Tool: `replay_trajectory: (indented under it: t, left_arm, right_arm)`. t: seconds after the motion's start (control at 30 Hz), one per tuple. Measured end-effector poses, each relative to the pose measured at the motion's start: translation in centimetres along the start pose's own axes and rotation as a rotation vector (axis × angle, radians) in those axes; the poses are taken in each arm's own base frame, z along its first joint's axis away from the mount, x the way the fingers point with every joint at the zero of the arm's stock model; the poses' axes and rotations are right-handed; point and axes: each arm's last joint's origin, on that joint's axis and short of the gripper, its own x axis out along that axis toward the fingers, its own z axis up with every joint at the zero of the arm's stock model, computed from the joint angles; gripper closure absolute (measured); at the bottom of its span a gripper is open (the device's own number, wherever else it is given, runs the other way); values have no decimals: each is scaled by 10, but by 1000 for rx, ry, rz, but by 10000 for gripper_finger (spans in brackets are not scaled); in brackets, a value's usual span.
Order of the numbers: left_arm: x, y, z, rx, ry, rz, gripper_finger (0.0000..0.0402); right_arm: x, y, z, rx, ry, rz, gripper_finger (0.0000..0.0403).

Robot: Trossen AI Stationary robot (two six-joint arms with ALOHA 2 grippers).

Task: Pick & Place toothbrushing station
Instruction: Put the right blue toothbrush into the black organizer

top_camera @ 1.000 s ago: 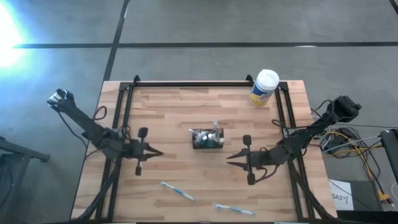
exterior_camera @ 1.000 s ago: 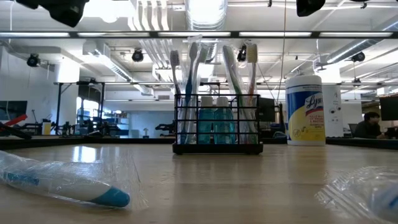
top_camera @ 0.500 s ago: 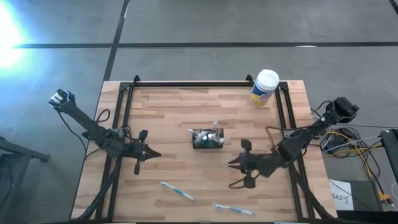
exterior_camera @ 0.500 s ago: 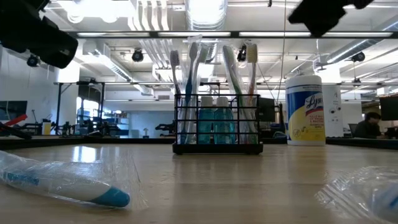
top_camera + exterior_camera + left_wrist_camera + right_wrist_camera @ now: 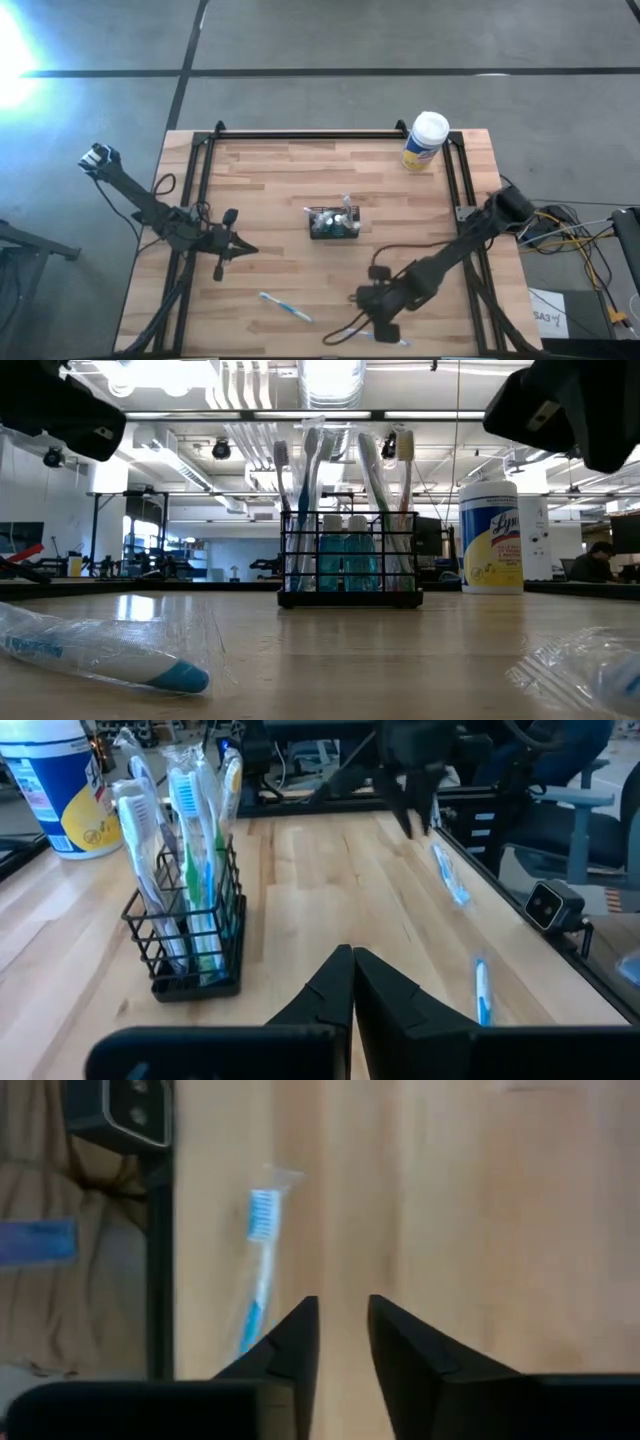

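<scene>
The toothbrushing station (image 5: 333,223) is a small black wire rack that stands on its base mid-table with several toothbrushes upright in it; it also shows in the low view (image 5: 350,560) and the left wrist view (image 5: 190,935). My left gripper (image 5: 245,250) is shut and empty, left of the station and level over the table (image 5: 352,958). My right gripper (image 5: 362,300) hovers near the table's near edge, its fingers a narrow gap apart (image 5: 342,1308), beside a wrapped blue toothbrush (image 5: 258,1260). It touches nothing.
A yellow white-capped canister (image 5: 425,140) stands at the far right corner. A wrapped toothbrush (image 5: 286,307) lies near the near edge, left of my right gripper. Black frame rails (image 5: 200,180) run along the table's left, right and far sides.
My right gripper has swung from beside the station's right toward the table's near edge and a little left, tipping downward over the wrapped toothbrush there. My left gripper has stayed about where it was. The station has not moved.
</scene>
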Motion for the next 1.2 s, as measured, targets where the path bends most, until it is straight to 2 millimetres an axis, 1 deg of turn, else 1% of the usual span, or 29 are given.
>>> replay_trajectory:
  t: [0.1, 0.2, 0.3, 0.4, 0.53, 0.63, 0.87, 0.97, 1.03, 1.2]
  left_arm:
    - [0, 0, 0, -20, 1, 0, 390]
    - [0, 0, -1, -40, 4, -3, 390]
    - [0, -1, -1, -43, 7, -17, 390]
    - [0, 0, -2, -52, 9, -18, 388]
    - [0, 0, -2, -61, 9, -18, 388]
    - [0, 0, -2, -61, 9, -18, 388]
    - [0, 0, -2, -66, 9, -18, 388]
    - [0, 0, -2, -72, 9, -17, 388]
    - [0, 0, -1, -78, 8, -18, 388]
    - [0, 0, -2, -83, 9, -17, 388]
  right_arm:
    - [13, 12, 6, -16, 20, 14, 284]
    - [22, 19, 5, -7, 51, 12, 248]
    - [30, 23, -1, 19, 68, -3, 220]
    - [41, 25, -12, 34, 99, -31, 203]
    - [50, 30, -22, 35, 118, -37, 197]
    - [53, 34, -28, 23, 117, -16, 199]
    - [63, 39, -34, 60, 61, 56, 200]
    - [74, 35, -38, 66, 79, 27, 200]
    - [79, 35, -38, 62, 61, 2, 200]
    - [88, 31, -40, 61, 56, -56, 210]
